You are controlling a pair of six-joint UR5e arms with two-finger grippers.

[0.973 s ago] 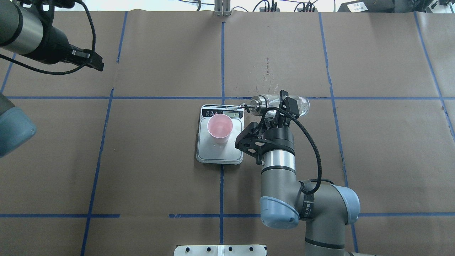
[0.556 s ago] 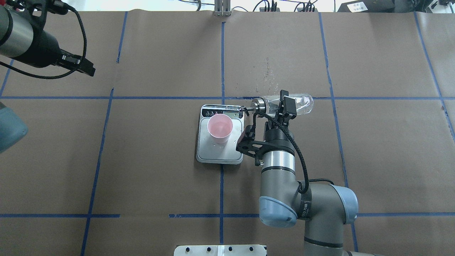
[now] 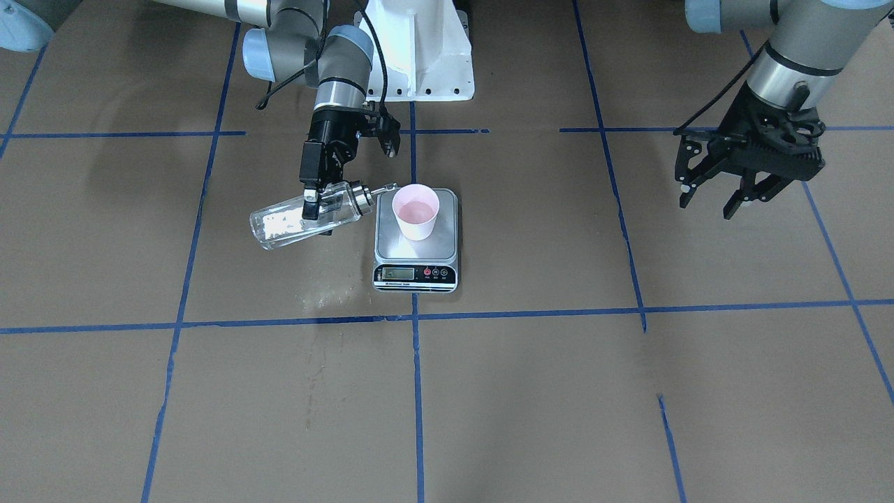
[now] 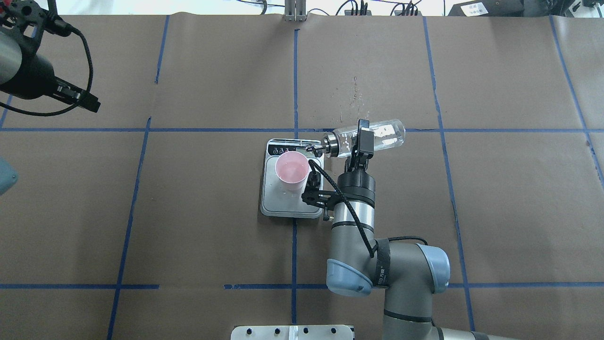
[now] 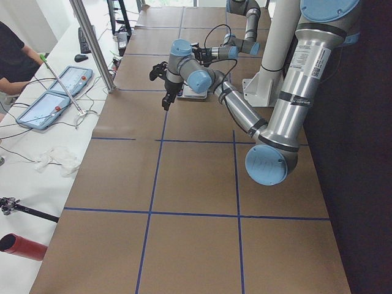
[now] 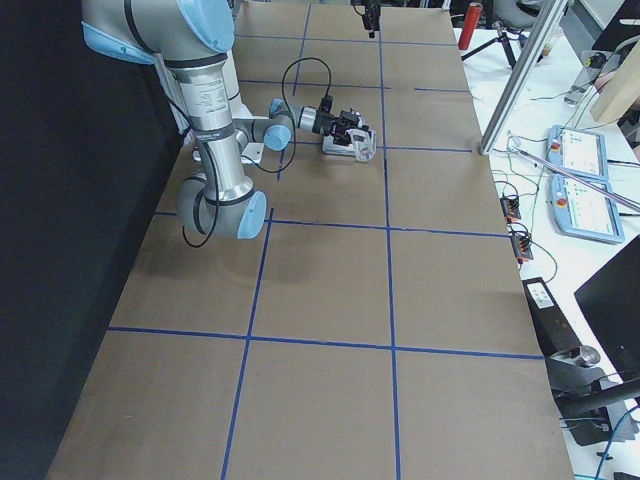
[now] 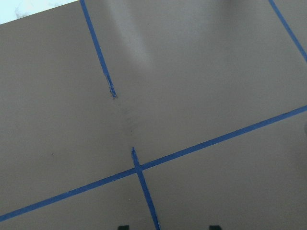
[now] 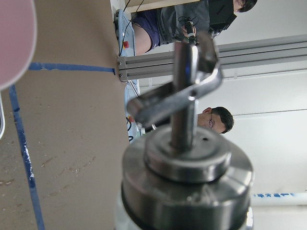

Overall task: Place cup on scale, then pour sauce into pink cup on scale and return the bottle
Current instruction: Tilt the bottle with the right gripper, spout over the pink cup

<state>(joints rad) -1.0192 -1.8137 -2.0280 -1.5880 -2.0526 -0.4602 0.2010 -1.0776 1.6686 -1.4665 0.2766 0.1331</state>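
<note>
The pink cup stands upright on the silver scale near the table's middle. My right gripper is shut on the clear glass bottle, which is held tipped almost level in the air. Its metal spout points at the cup and sits just beside the cup's rim. The right wrist view shows the cap and spout up close, with the cup at the upper left. My left gripper hangs open and empty, far off to the side.
Wet spots mark the brown paper beyond the bottle and near the scale. Blue tape lines grid the table. The white robot base is behind the scale. A side bench carries tablets, and a person sits there.
My right arm shifted left, bringing the bottle's spout from the scale's corner to the cup's rim. My left arm drew back further to the left, away from the scale.
</note>
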